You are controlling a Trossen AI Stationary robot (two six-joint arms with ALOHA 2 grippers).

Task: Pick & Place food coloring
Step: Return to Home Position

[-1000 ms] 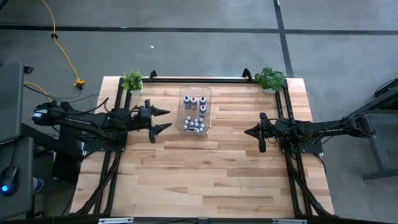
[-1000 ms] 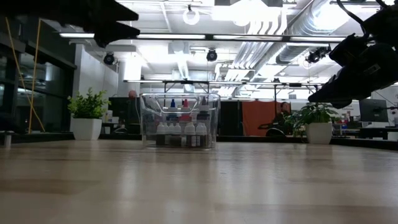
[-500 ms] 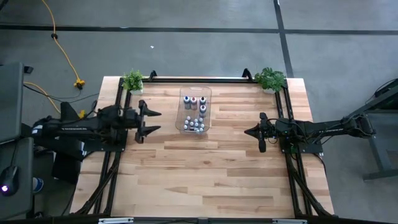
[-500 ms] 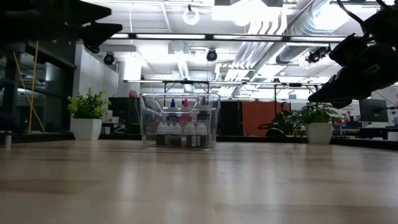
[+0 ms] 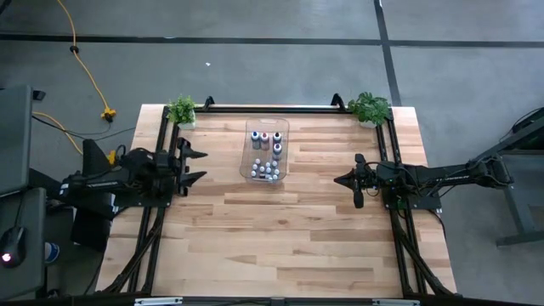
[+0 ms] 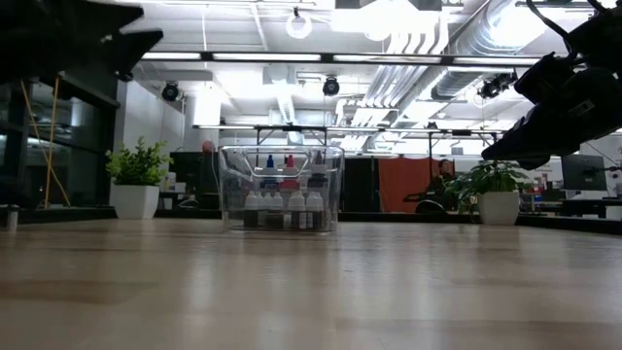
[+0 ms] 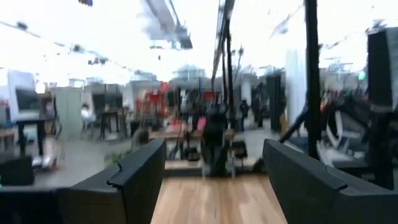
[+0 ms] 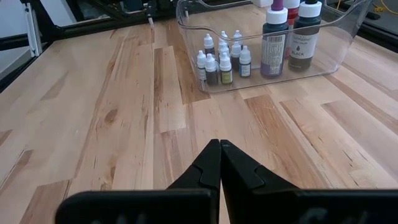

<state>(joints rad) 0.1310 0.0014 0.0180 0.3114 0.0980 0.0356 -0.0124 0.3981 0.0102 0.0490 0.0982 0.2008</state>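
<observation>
1. Since its fingers (image 7: 134,180) stand wide apart with nothing between them, the left gripper (image 5: 196,166) reads as released and empty. It hangs at the left edge of the table (image 5: 297,246), well apart from the bin (image 5: 244,161).
2. Right gripper (image 5: 339,180): fingers pressed together on nothing, low near the right edge, aimed at the bin.
3. Bottles (image 5: 266,168): all inside the bin, none seen outside it.
4. Judgement: both arms sit back on their own sides because nothing is left to fetch. A parked pose.
5. The high view gives only cap dots. The right wrist view shows small bottles (image 8: 221,59) bunched at one end and larger bottles (image 8: 289,34) at the other. The low view confirms they stand upright.
</observation>
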